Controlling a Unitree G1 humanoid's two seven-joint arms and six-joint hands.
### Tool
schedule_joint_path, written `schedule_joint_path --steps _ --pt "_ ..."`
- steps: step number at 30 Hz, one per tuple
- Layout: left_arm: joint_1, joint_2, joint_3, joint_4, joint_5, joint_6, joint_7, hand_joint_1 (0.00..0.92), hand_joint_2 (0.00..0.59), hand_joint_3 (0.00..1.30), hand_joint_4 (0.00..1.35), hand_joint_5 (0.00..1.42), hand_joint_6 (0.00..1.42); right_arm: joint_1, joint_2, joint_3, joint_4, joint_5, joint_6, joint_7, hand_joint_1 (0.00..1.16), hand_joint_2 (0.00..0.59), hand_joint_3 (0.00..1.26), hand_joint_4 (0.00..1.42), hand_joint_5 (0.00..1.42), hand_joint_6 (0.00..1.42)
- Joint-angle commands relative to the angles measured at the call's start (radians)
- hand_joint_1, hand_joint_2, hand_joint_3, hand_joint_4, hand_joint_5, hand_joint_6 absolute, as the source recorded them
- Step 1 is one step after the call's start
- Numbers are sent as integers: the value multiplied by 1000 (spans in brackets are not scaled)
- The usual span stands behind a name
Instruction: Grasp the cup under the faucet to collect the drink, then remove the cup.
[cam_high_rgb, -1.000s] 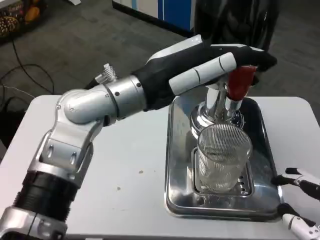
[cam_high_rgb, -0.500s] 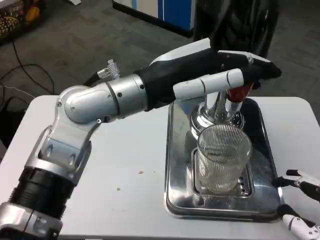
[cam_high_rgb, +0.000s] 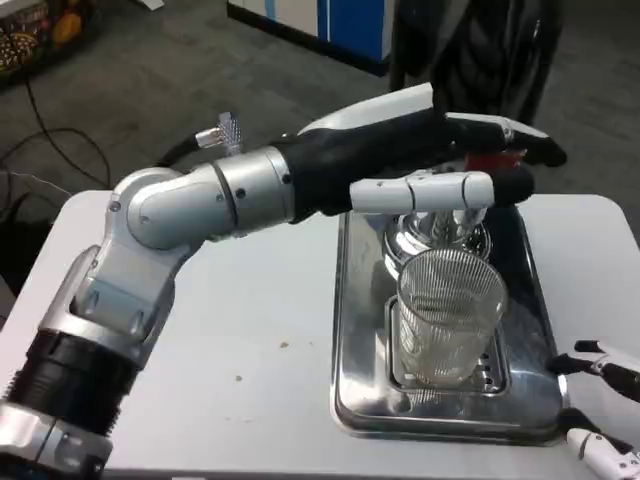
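Step in hand looks like dispensing: left hand (cam_high_rgb: 440, 150) reaches over the faucet (cam_high_rgb: 437, 222), fingers extended and laid over its red handle (cam_high_rgb: 492, 160), seemingly pressing or wrapping it; full grip cannot be told. Cup (cam_high_rgb: 447, 315) stands directly below that hand, apart from it, on the steel tray (cam_high_rgb: 356, 330) under the spout. Right hand (cam_high_rgb: 600, 400), fingers spread and holding nothing, waits just right of the tray. Next move, likely: keep pressing the handle, to fill the cup.
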Motion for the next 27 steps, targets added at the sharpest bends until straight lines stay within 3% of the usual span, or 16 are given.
schedule_joint_path --steps 1,16,19,21,23,27 --pt "3 6 -56 13 70 -26 -28 0 148 216 106 165 184 -3 -12 -8 -2 6 9 3 374 479 228 64 74 0" --pt "5 21 -77 11 113 -78 -19 0 144 186 71 131 184 -16 -13 4 2 13 34 3 374 479 228 64 74 0" --pt "5 24 -79 11 116 -81 -16 0 143 184 71 130 184 -29 -5 2 16 49 41 8 370 473 208 64 82 0" --pt "7 25 -81 12 117 -83 -14 0 144 183 71 130 184 -35 0 -3 29 86 42 11 361 442 166 64 97 0" --pt "8 27 -83 13 119 -85 -11 0 146 183 71 130 184 -45 9 -13 49 139 37 14 374 367 90 66 140 1" --pt "9 32 -86 15 121 -92 -9 0 147 182 71 130 184 -55 21 -25 80 224 15 10 415 310 4 74 192 85"
